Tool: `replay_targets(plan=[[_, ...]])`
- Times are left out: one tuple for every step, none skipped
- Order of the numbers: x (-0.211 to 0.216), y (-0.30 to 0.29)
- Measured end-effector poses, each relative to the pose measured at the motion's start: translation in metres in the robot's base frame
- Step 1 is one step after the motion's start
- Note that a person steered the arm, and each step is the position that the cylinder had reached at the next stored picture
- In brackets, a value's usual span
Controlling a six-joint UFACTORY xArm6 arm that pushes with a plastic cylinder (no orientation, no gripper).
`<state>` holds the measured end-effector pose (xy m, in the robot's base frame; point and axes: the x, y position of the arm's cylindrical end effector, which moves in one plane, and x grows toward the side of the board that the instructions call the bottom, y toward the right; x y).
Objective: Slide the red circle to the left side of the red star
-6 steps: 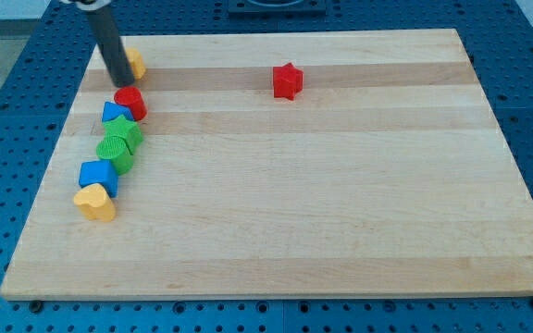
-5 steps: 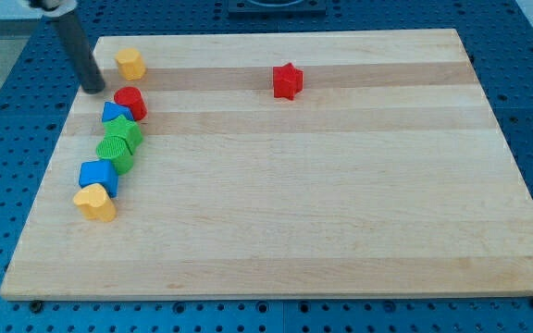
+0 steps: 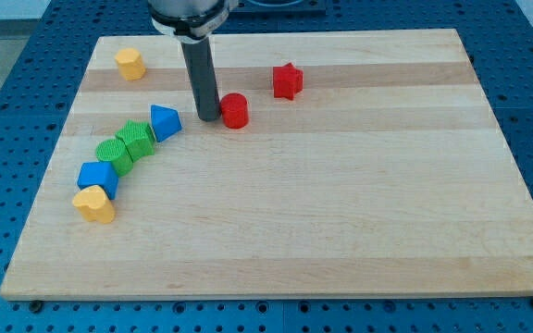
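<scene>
While the dark rod stands upright over the pale wooden surface (image 3: 340, 213), my tip (image 3: 209, 117) rests just at the view's left of the small red circle block (image 3: 235, 110), touching it or very nearly so. No gripper is fitted on this arm, so nothing opens or closes; the rod simply ends in that blunt tip.

From the single camera view, the red circle sits in the upper middle of the surface, with the red star block (image 3: 287, 80) near it, up and toward the view's right, a clear gap between them. The circle lies lower than the star and on its left.

Further toward the view's left, a blue triangular block (image 3: 164, 121) lies apart from the tip. It touches a green star block (image 3: 138, 139), which in turn touches a ribbed green round block (image 3: 114, 154). Below these come a blue cube-like block (image 3: 97, 176) and a yellow heart block (image 3: 94, 203), touching one another. A yellow hexagonal block (image 3: 130, 64) sits alone near the top left corner.
</scene>
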<state>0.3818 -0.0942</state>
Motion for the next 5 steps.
replay_targets(plan=[[0.042,0.001],[0.042,0.023],[0.008,0.032],[-0.021,0.032],[-0.04,0.032]])
